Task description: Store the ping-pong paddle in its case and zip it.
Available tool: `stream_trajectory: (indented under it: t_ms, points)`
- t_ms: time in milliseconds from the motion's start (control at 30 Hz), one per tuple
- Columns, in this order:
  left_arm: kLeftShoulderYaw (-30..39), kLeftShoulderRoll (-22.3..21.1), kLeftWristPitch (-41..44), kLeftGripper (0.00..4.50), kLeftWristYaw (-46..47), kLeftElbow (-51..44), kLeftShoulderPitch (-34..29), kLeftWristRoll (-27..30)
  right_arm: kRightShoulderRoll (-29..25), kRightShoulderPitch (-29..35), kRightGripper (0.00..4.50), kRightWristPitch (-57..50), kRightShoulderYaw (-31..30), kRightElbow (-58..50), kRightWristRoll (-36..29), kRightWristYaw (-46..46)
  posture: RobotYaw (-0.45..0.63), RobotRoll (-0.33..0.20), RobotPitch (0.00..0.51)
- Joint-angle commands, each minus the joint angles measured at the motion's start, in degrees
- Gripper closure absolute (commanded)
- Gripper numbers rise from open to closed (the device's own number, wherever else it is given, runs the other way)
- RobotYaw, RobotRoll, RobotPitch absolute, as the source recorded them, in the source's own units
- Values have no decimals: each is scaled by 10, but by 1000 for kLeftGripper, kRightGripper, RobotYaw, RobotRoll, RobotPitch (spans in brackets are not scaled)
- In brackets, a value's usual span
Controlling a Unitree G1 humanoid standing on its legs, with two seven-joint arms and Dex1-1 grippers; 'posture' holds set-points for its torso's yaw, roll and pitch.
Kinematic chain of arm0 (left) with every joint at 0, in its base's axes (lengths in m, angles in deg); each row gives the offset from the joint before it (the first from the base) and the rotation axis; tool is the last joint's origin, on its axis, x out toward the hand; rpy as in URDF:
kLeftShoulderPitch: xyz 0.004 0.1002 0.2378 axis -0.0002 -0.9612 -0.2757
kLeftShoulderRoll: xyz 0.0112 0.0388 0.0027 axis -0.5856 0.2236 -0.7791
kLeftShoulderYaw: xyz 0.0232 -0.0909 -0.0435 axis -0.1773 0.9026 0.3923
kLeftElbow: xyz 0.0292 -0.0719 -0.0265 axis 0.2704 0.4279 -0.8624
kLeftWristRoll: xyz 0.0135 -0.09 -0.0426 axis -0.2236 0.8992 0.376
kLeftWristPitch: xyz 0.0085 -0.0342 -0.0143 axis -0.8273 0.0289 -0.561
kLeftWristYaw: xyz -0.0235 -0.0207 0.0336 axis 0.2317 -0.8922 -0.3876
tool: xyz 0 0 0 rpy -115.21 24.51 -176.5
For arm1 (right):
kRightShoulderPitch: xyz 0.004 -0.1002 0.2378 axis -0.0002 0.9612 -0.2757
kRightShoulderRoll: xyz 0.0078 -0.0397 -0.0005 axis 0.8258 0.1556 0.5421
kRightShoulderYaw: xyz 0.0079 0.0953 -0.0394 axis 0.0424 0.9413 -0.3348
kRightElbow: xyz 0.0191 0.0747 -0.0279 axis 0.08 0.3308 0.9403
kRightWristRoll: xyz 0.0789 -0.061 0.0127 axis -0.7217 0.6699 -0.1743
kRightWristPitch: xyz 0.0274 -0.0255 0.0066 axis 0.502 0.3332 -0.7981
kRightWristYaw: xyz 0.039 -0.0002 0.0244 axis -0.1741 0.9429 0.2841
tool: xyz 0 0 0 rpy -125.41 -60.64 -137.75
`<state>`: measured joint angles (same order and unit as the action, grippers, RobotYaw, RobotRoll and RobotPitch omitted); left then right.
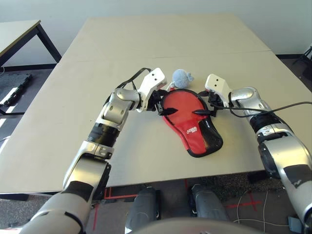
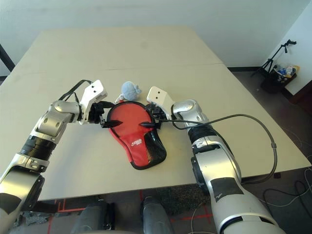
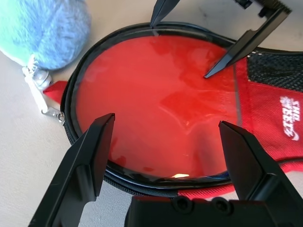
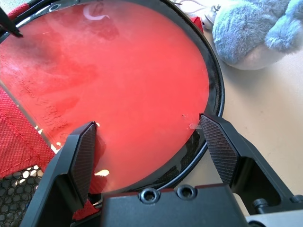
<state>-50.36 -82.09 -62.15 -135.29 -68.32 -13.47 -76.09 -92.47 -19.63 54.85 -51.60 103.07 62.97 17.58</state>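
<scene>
Red-faced round ping-pong paddle (image 3: 161,109) sits inside the red fabric case (image 1: 197,127), unzipped; left gripper (image 1: 161,106) and right gripper (image 1: 207,108) both spread apart, flanking it — a nudge could skew the zip edging

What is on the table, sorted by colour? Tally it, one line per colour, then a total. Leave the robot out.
Red: 2, the ping-pong paddle and the case that it lies in.
Pale blue: 1, the fluffy ball charm beside the case's round end.
Total: 3.
</scene>
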Motion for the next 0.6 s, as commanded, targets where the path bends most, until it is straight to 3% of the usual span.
stream_trajectory:
  t_ms: [33,433,600]
  points:
    - [-16,7,4,27,17,24,-8,-5,4,41,0,-18,-49,49,52,4,-27,0,94]
    - [-59,14,52,27,17,54,-23,-9,-8,36,0,-21,-45,44,48,-4,-45,0,91]
    - [-62,16,55,27,21,58,-26,-7,-12,7,0,-35,-14,37,17,-17,-44,0,91]
